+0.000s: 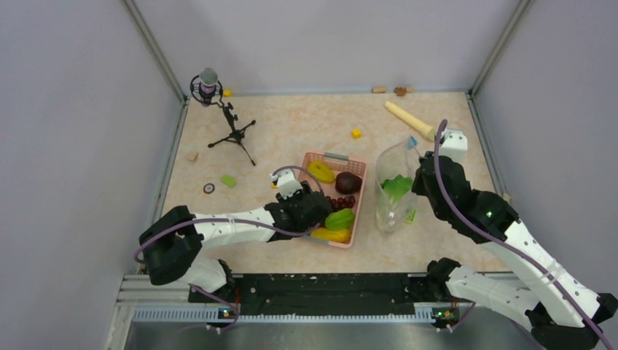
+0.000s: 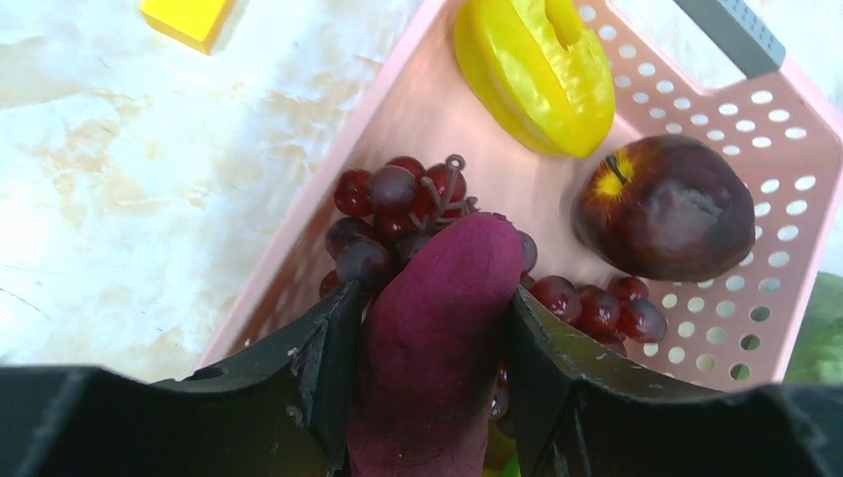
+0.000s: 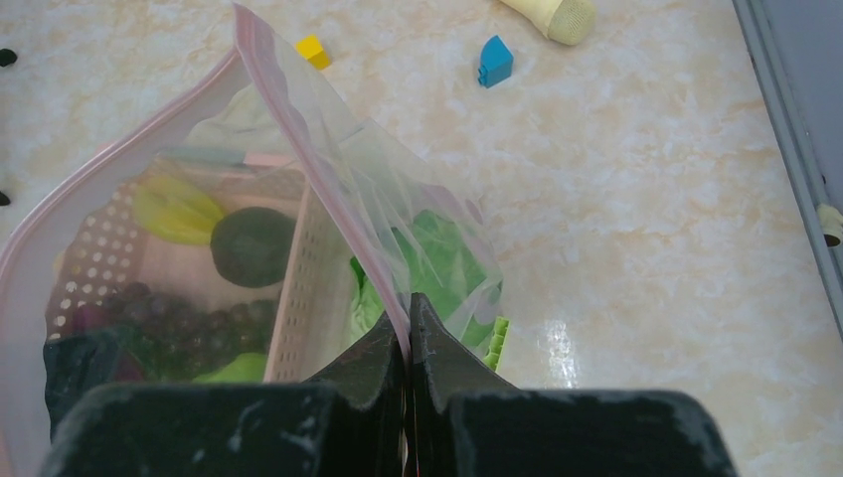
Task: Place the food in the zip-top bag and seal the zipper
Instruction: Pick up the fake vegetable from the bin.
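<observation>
My left gripper (image 2: 434, 293) reaches into the pink basket (image 2: 298, 229) and is shut on the magenta sweet potato (image 2: 437, 338), one finger pressed to each side. Around it lie dark red grapes (image 2: 393, 194), a yellow fruit (image 2: 537, 70) and a dark purple-brown piece (image 2: 666, 209). The clear zip-top bag (image 1: 393, 164) stands upright right of the basket (image 1: 310, 154) with the green-white lettuce (image 1: 397, 188) inside. My right gripper (image 3: 408, 303) is shut on the bag's pinkish zipper (image 3: 296, 124) edge, holding the mouth open. A green fruit (image 1: 339, 219) lies in the basket's near end.
A beige rolling pin (image 1: 409, 119) lies behind the bag. A microphone on a tripod (image 1: 232, 127) stands at the back left. Small blocks are scattered about: yellow (image 1: 356, 133), green (image 1: 229, 180), blue (image 3: 494, 62). Walls close in the table on three sides.
</observation>
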`<state>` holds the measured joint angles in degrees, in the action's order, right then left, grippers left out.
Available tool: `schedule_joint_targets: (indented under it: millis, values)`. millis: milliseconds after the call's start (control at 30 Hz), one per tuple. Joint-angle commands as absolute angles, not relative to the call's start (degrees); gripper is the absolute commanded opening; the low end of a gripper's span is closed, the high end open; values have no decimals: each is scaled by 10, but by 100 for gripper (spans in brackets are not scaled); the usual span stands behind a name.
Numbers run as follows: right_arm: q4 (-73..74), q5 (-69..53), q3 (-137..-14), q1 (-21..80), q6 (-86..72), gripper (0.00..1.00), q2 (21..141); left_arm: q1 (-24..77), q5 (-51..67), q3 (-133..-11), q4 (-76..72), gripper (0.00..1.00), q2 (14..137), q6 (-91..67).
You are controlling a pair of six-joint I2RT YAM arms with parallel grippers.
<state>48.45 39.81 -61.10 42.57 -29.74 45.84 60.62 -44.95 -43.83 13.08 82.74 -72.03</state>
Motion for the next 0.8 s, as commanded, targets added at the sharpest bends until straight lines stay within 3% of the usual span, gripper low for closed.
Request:
schedule_joint_targets:
  millis: [0, 200, 433, 767]
  values:
    - [479, 388, -608, 425, -300, 0, 461, 595, -524, -447, 158, 0, 797, -726]
    - [479, 359, -608, 425, -295, 0, 474, 592, -533, -406, 67, 0, 727, -629]
    - [479, 352, -607, 426, -289, 0, 473, 593, -333, -333, -223, 0, 633, -393]
    - [477, 366, -606, 425, -288, 0, 454, 593, -131, -427, -287, 0, 600, -247]
